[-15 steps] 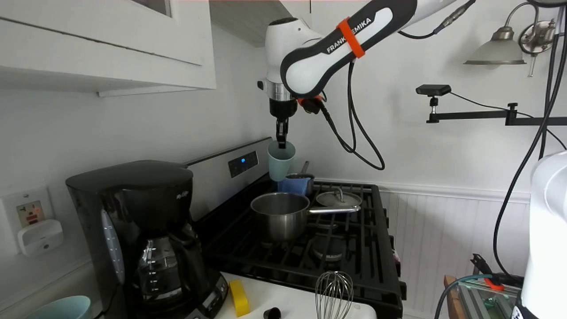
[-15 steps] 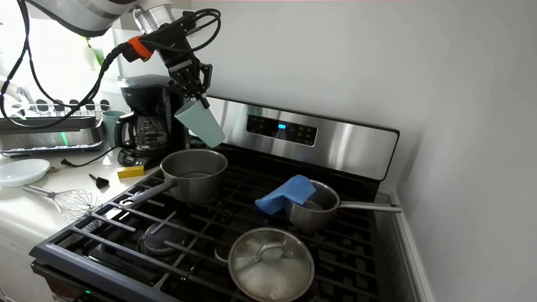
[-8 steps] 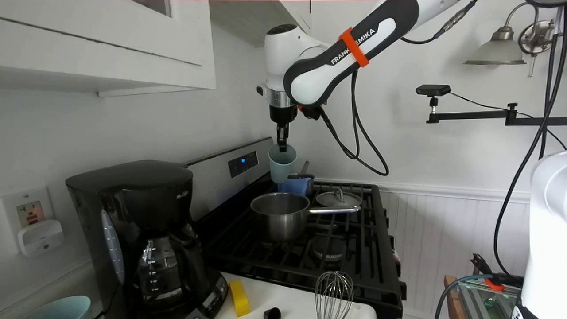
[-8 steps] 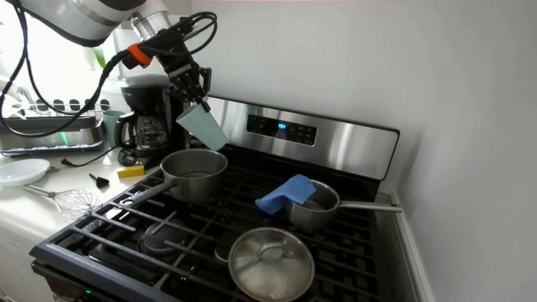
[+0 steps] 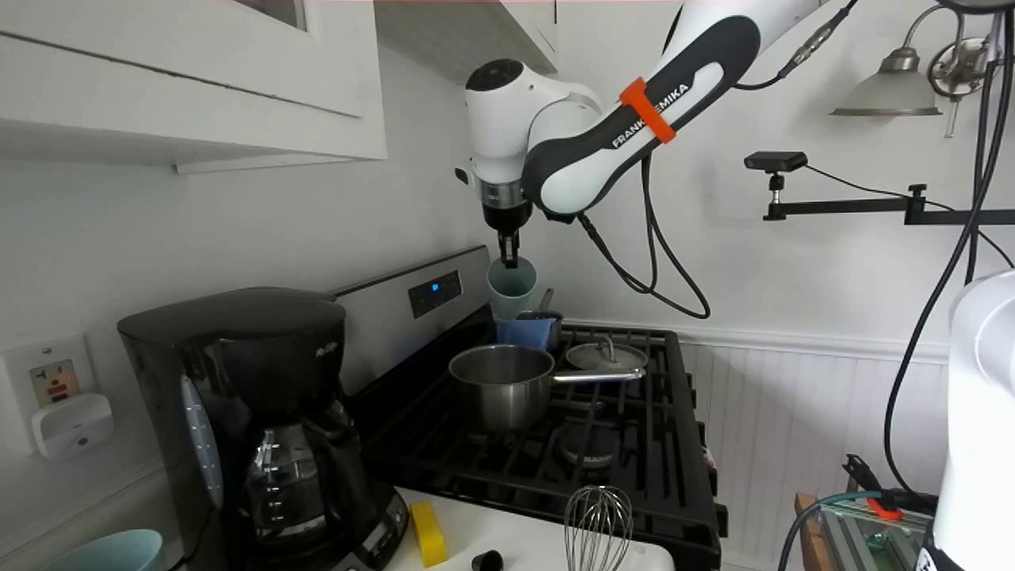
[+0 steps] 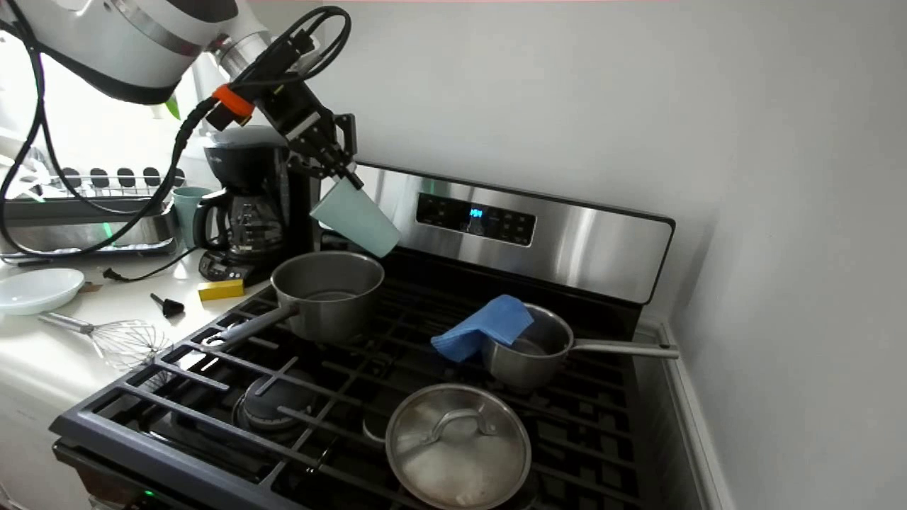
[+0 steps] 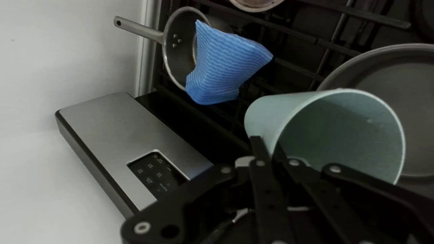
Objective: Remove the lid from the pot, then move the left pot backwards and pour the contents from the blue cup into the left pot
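The tall, pale blue-white plastic tumbler hangs in the air, tilted, its mouth up and toward the black drip coffee maker. The black two-fingered pincer has it by the rim, fingers nearly together with only the tumbler's wall between them, one inside the mouth and one outside. The tumbler is higher than the shiny stainless-steel saucepan with one long straight handle, near its rim but apart; whether the mouth is directly above it, I cannot tell. That saucepan stands on the black gas stove, handle toward the stove's front. A round steel lid with an arched handle lies flat on the stove. Behind it, a smaller steel saucepan has a striped blue cloth draped over its rim. On the white counter are a wire whisk and a yellow block.
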You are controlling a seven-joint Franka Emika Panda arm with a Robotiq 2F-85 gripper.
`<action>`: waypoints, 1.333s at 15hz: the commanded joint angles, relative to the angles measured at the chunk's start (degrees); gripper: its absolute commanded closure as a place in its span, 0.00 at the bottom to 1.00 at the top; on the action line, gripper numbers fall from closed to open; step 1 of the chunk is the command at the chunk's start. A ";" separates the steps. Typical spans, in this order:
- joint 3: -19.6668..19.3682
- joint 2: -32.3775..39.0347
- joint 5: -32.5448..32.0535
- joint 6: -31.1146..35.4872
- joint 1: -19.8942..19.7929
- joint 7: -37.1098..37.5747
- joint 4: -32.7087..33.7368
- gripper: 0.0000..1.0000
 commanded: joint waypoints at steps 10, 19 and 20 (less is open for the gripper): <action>2.24 1.05 -28.32 -4.22 3.02 28.85 -4.22 0.99; 3.09 2.06 -41.75 -10.65 4.97 41.28 -5.79 0.99; 3.22 2.11 -42.62 -11.27 5.11 41.94 -6.00 0.99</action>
